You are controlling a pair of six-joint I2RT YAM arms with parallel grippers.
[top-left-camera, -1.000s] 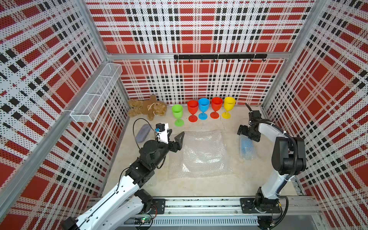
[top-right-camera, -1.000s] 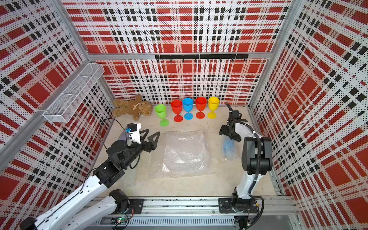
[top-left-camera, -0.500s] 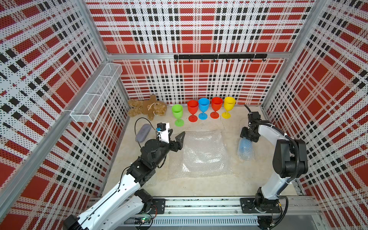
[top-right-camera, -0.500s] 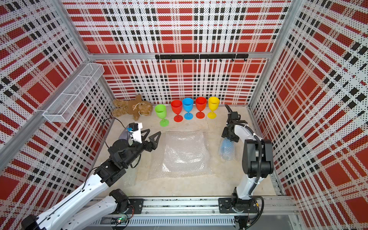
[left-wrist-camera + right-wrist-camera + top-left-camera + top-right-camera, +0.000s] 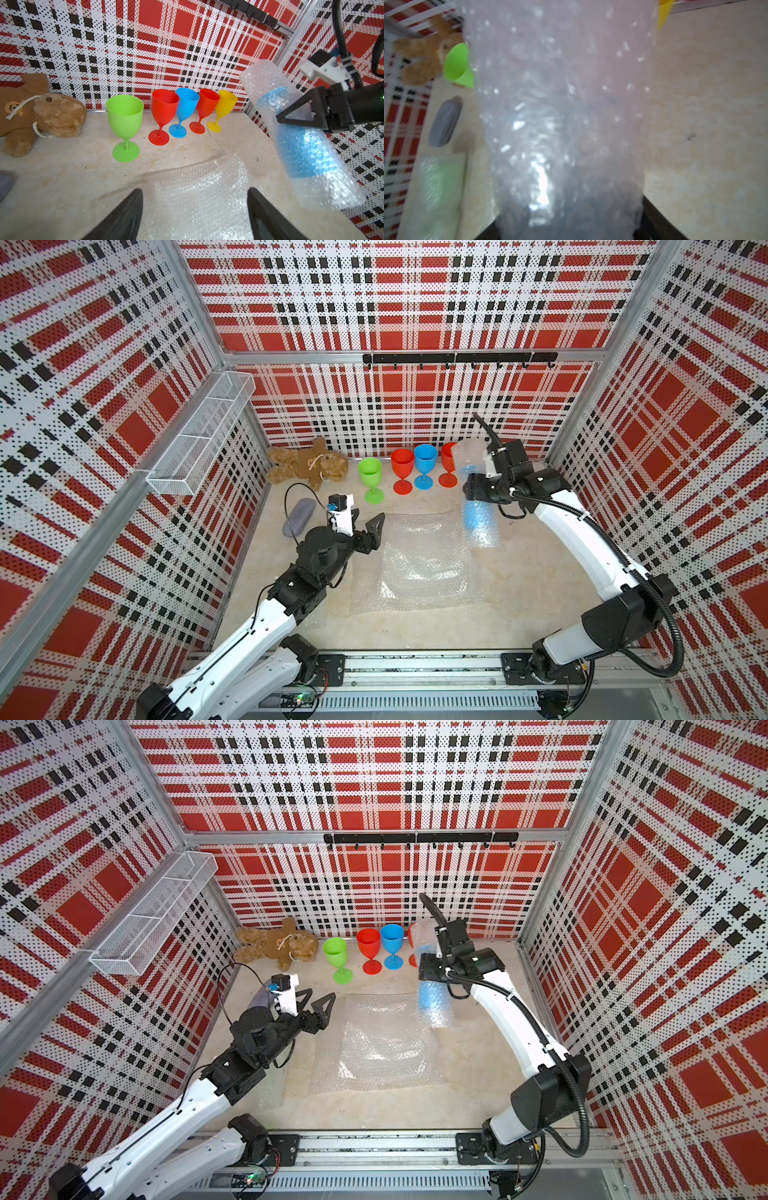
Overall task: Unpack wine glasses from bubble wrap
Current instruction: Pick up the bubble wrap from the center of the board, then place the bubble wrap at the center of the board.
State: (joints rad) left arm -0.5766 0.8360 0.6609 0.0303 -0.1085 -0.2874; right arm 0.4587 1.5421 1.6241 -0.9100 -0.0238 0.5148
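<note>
**Wrapped blue goblet aloft; unrolling not yet begun**

The right pincer (image 5: 476, 495) is clamped across the wrapped blue goblet (image 5: 301, 149). The roll is tilted and clear of the surface (image 5: 519, 605), with its upper end close to the yellow goblet (image 5: 225, 101) in the standing row. The left pincer (image 5: 194, 195) stands wide and empty above the flat bubble wrap sheets (image 5: 424, 560).

Recommended: lower the roll onto bare surface away from the row, then pinch only the loose wrap edge and peel slowly.

Risk: the goblet may slide out of the lower end.

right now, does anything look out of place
The green goblet stands forward of the other goblets. A teddy bear lies slumped by the back wall. The right gripper holds a wrapped goblet up at a tilt.
</note>
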